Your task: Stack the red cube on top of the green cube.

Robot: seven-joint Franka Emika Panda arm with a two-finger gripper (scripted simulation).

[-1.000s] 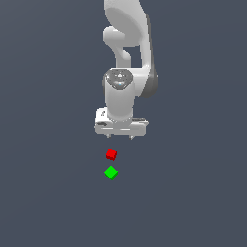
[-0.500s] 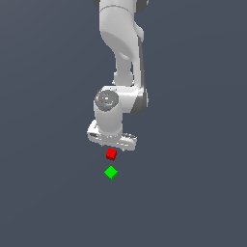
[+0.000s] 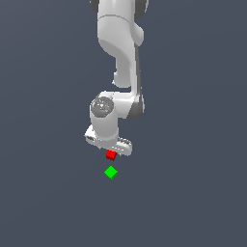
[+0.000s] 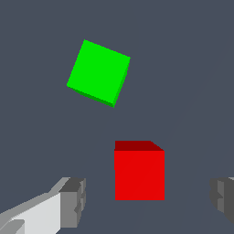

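- While the arm reaches down from the top of the exterior view, its wrist hangs low over the plain grey floor, directly above the red cube.
- Gripper: fingers spread wide, holding nothing. In the wrist view one finger stands on one side of the red cube and the other finger on the opposite side, each with clear gap to the cube. No contact visible.
- Red cube: resting on the floor between the fingers, nearer one finger than the other. In the exterior view it shows just under the gripper body, partly hidden by it.
- Green cube: on the floor near the red cube, apart from it, turned at an angle to it. Untouched and uncovered.
- Step in hand, as judged: the approach for the pick; grasp not yet made, stack not begun.
- Next move calls for: lowering until the pads flank the red cube's sides, centring it between them, closing, then lifting clear before carrying it over the green cube. The green cube's rotation may need allowing for at placement.
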